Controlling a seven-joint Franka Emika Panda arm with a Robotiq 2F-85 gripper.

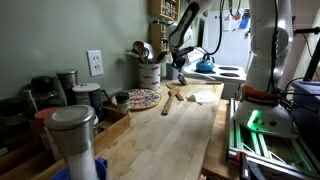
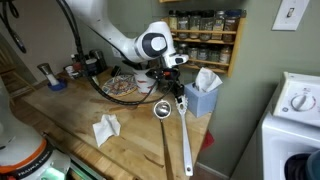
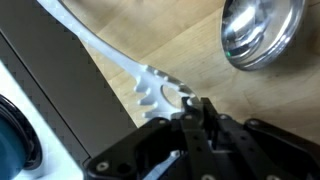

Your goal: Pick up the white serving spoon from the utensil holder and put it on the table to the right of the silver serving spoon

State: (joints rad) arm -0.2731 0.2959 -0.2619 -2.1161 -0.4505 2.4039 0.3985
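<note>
Going left to right in an exterior view: the silver serving spoon (image 2: 162, 108) is lying bowl-up on the bench (image 2: 130, 145), a little in from the edge. Just to its right, the white serving spoon (image 2: 186, 135) is being held low over the strip along the bench edge next to the white appliance (image 2: 290, 115). That's pretty much the spot being asked for, so it's probably being set down, not carried. Whether it's actually touching the wood can't be told.

In the wrist view its toothed head is being gripped by the clenched fingers (image 3: 205, 112), so the handle is sticking out free. The long axis is running along that edge, roughly parallel to the silver spoon, with the handle pointing away from the fingers. The utensil holder (image 1: 150, 73) is sitting well apart, at the bench's wall edge.
</note>
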